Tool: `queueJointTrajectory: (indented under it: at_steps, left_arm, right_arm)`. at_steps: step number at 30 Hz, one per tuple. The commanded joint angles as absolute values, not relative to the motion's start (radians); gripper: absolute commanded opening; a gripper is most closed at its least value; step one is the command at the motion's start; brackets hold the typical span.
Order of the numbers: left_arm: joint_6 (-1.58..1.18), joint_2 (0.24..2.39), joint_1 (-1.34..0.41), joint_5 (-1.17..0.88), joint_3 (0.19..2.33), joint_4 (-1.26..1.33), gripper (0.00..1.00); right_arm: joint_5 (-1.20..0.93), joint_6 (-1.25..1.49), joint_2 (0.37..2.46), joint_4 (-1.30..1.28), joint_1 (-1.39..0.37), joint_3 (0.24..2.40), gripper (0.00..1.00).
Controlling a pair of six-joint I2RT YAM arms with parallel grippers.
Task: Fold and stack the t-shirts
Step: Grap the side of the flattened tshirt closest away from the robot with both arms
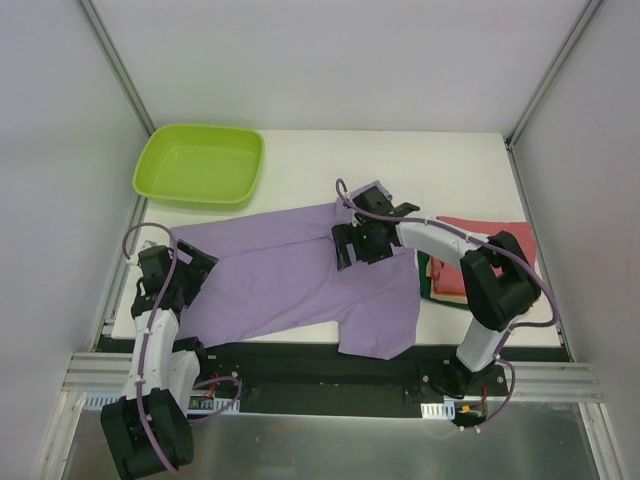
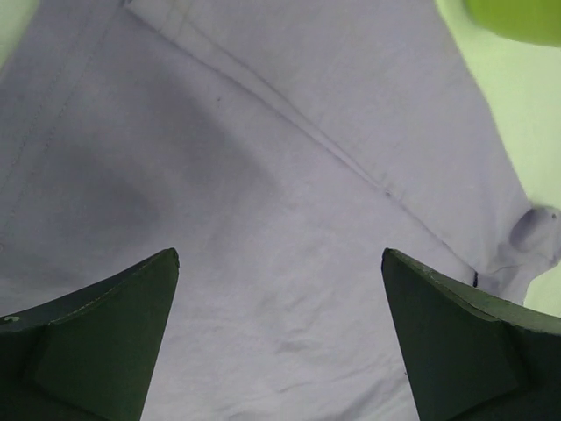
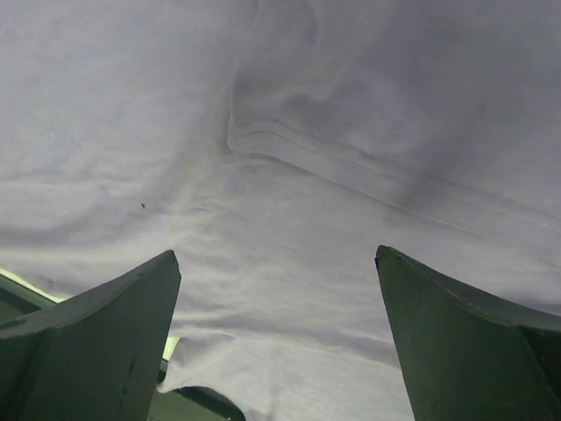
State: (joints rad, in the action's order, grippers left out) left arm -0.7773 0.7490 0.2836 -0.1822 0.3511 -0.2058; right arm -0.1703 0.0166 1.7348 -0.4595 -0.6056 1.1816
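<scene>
The lilac-purple t-shirt (image 1: pixel 290 275) lies spread across the table, its lower right part hanging over the near edge. My left gripper (image 1: pixel 185 270) is open just above the shirt's left end; the left wrist view shows the cloth (image 2: pixel 280 219) with a hem seam between wide-apart fingers (image 2: pixel 114 338). My right gripper (image 1: pixel 358 243) is open over the shirt's upper right part; the right wrist view shows cloth (image 3: pixel 280 263) and a stitched hem. Folded red (image 1: pixel 490 240), orange (image 1: pixel 448 280) and dark green (image 1: pixel 430 290) shirts are stacked at the right, partly behind the right arm.
A lime-green plastic tub (image 1: pixel 200 165) stands at the table's back left corner; its edge shows in the left wrist view (image 2: pixel 517 17). Grey walls and metal frame posts enclose the table on three sides.
</scene>
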Motion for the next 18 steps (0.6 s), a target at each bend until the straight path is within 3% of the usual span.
queueJointTrajectory:
  at_steps: [1,10,18]
  left_arm:
    - [-0.805,0.807,0.293,-0.18,0.341,-0.193,0.99]
    - [-0.79,1.109,0.291,-0.236,0.391,-0.072,0.99]
    - [-0.747,1.281,0.293,-0.13,0.523,-0.06,0.99]
  right_arm:
    - [-0.143,0.058,1.778,-0.425,-0.612,1.181,0.96]
    - [-0.126,0.069,1.894,-0.433,-0.548,1.213,0.96]
    - [-0.172,0.066,1.922,-0.419,-0.534,1.247,0.96]
